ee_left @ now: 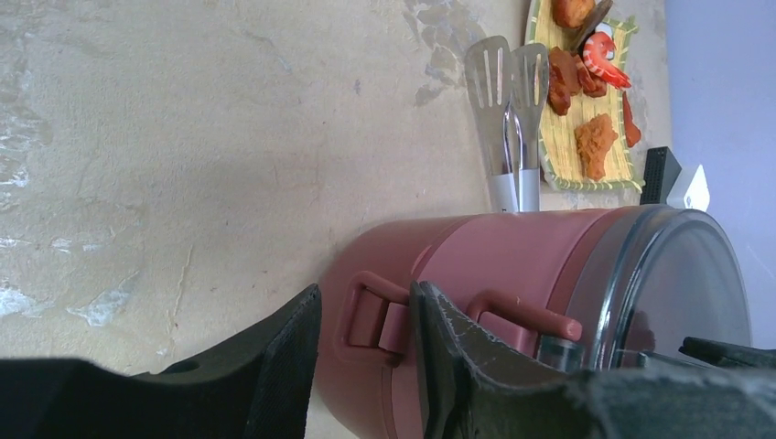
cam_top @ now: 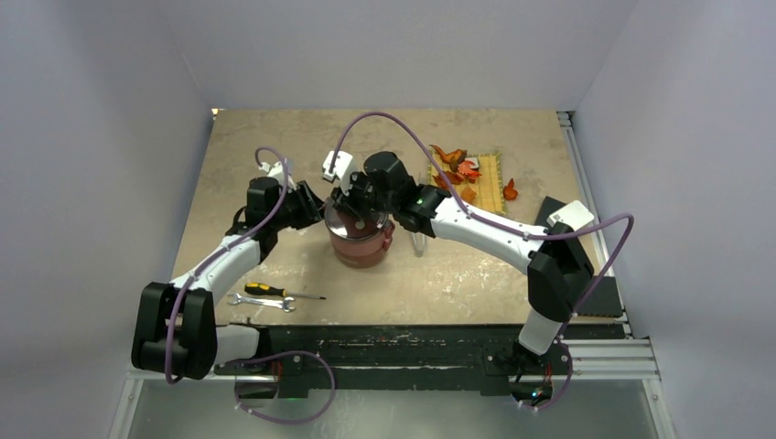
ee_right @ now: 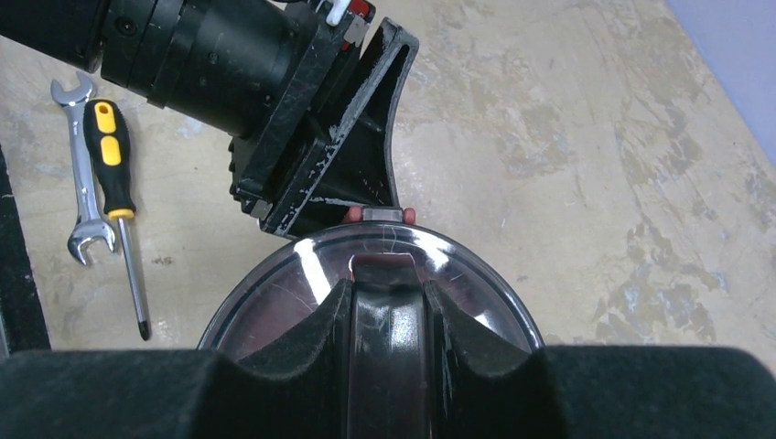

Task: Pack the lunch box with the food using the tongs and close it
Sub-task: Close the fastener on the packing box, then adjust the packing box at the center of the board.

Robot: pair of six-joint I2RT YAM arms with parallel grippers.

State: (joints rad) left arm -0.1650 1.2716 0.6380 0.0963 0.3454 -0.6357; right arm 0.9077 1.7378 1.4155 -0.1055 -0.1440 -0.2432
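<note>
Lunch box (cam_top: pixel 359 240) stacked, lidded, mid tabletop (ee_left: pixel 183 137) | my right gripper (ee_right: pixel 389 291) reaching down from above, clamped on lid handle (ee_right: pixel 389 338) | my left gripper (ee_left: pixel 366 297) low, wrist rolled, narrow astride side clasp (ee_left: pixel 375 315), pinch unclear | handling guess: rigid, lid slick, stack tippy; hold by handle and clasp | beyond: tongs (ee_left: pixel 508 101), food (ee_left: pixel 595 142) on mat (ee_left: pixel 558 151)

The round two-bowl lunch box (cam_top: pixel 359 245) is dusty red all over, and its handled top lid (ee_right: pixel 265 302) is a dark, smoky see-through. The bench (cam_top: pixel 439 283) is beige, mottled with paler grey patches. At the far right, a yellow woven mat (ee_left: pixel 563 151) edged in green carries orange, brown and red toy food pieces (ee_left: pixel 595 142), one striped red and white. The long slim metal tongs (ee_left: pixel 508 91) are silver, like the small wrench (ee_right: pixel 84 183). The screwdriver (ee_right: pixel 110 151) has a black-and-yellow handle.
</note>
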